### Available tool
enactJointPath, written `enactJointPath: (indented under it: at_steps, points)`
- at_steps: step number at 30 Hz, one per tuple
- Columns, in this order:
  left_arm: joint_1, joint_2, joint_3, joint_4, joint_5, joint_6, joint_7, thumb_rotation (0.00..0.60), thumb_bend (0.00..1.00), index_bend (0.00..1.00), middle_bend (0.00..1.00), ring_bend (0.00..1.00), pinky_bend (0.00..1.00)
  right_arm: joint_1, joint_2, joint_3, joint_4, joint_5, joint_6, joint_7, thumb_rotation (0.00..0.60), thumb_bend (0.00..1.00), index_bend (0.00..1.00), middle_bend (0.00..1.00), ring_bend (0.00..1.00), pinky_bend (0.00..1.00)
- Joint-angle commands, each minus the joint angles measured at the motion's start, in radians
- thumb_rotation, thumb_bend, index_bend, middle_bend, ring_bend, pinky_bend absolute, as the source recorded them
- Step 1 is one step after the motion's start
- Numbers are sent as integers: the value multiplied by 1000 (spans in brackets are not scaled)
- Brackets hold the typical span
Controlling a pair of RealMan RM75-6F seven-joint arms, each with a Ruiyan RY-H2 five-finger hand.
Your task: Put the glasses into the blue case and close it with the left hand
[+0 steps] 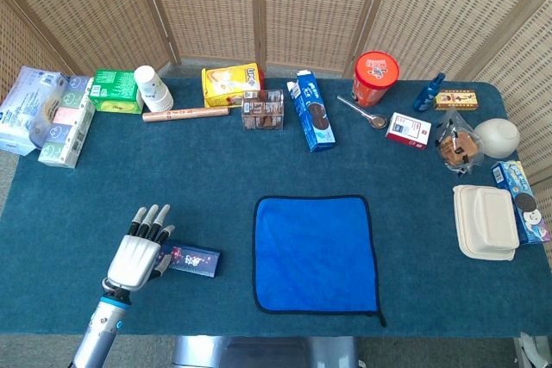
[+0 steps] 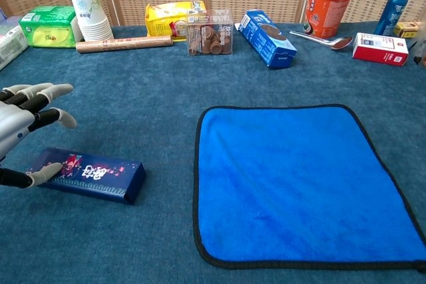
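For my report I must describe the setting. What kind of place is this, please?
Probably a staged test area for a robot, not a home. A table with a teal cover stands before wicker screens; snack boxes and cups line its far edge, and a robot left hand works at it.

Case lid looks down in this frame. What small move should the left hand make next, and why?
Probably lift the left hand up and away from the blue case. The case lies flat on the table, its lid down and no glasses showing, so closing looks done. Only one finger touches its left end, the rest are spread above. A light press there first could confirm that it is shut.
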Motion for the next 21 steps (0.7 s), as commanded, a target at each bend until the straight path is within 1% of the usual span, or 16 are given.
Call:
enactJointPath:
  at_steps: [1, 7, 12, 16, 21]
  points:
    - [-9, -1, -12, -3, -22, -6, 5, 483, 258, 254, 0, 0, 60, 0, 0, 0, 0, 0, -1, 0, 341, 332, 39, 126, 0, 126]
    - [-21, 7, -24, -23, -62, -15, -6, 481, 259, 249, 0, 0, 60, -2, 0, 1, 1, 2, 0, 0, 342, 332, 40, 126, 0, 126]
    - [-24, 40, -22, -74, -41, 20, -40, 475, 258, 234, 4, 0, 60, -2, 0, 2, -2, 1, -2, -4, 344, 331, 39, 126, 0, 127]
    - [-24, 111, -2, -184, -23, 26, -89, 457, 260, 231, 13, 0, 56, 4, 1, 2, -14, -4, -9, -16, 340, 333, 39, 125, 0, 127]
    - [-31, 231, 44, -341, -42, -32, -123, 413, 261, 234, 13, 0, 48, 13, 9, 3, -42, -12, -20, -43, 344, 330, 39, 126, 0, 127]
